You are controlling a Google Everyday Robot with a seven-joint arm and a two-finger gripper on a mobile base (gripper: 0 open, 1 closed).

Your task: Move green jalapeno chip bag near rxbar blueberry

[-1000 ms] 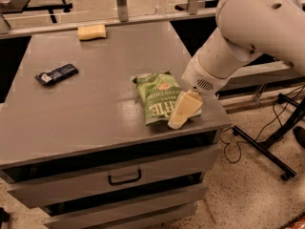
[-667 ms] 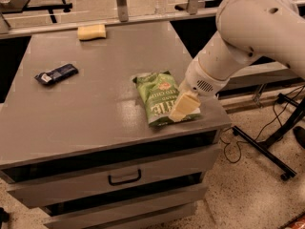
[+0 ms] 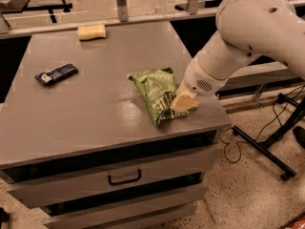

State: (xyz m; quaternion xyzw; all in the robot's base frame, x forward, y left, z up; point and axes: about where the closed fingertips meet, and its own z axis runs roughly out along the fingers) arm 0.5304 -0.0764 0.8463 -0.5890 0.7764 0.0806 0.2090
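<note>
The green jalapeno chip bag [image 3: 155, 93], crinkly light green with white lettering, lies on the grey table [image 3: 95, 104] near its right front corner. The gripper [image 3: 180, 103] reaches in from the right on a thick white arm and sits over the bag's right end, its pale fingers touching the bag. The rxbar blueberry [image 3: 56, 74], a small dark navy bar with a white patch at its left end, lies flat at the table's left side, well apart from the bag.
A pale yellow sponge block [image 3: 92, 31] lies at the table's back edge. A drawer with a black handle [image 3: 124, 178] is below the tabletop. Black stand legs and cables [image 3: 271, 137] cross the floor at the right.
The gripper has closed on the bag's right end. The bag has shifted slightly leftward and crumpled under the fingers.
</note>
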